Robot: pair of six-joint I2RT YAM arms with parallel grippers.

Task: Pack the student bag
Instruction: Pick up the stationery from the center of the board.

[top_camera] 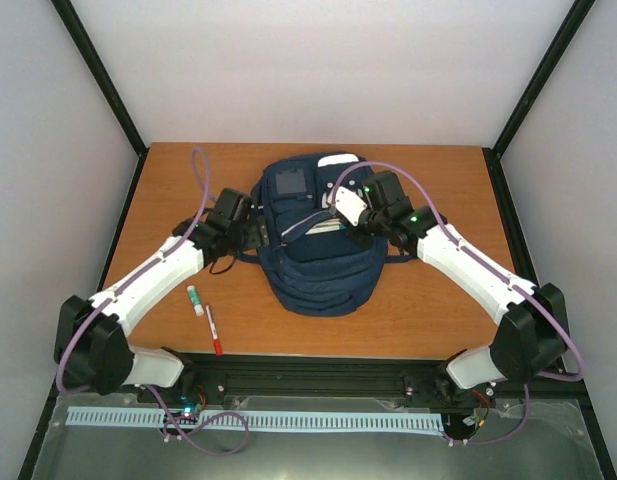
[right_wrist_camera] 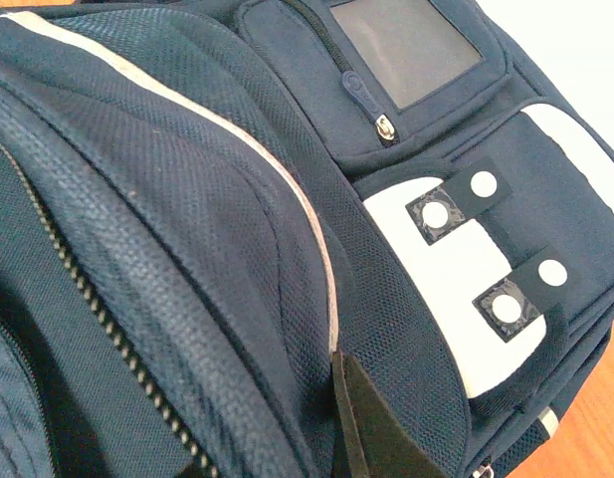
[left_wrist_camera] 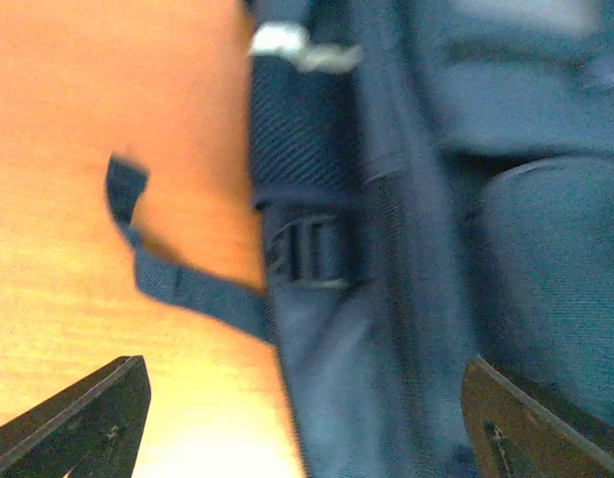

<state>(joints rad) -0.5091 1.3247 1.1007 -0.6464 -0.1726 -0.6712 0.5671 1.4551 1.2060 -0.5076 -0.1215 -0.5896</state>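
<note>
Fingers (left_wrist_camera: 88,408) of left end effector (left_wrist_camera: 305,366) spread wide, straddling student bag (left_wrist_camera: 416,249) edge.

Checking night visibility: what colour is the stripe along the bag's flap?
The stripe is white, clearest in the right wrist view.

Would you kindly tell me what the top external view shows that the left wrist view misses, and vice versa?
Only the top external: a red-tipped pen and a white tube on the wooden table, and the right gripper at the student bag. Only the left wrist: a side buckle, a loose strap end, the left gripper spread open. Both: bag and table.
</note>
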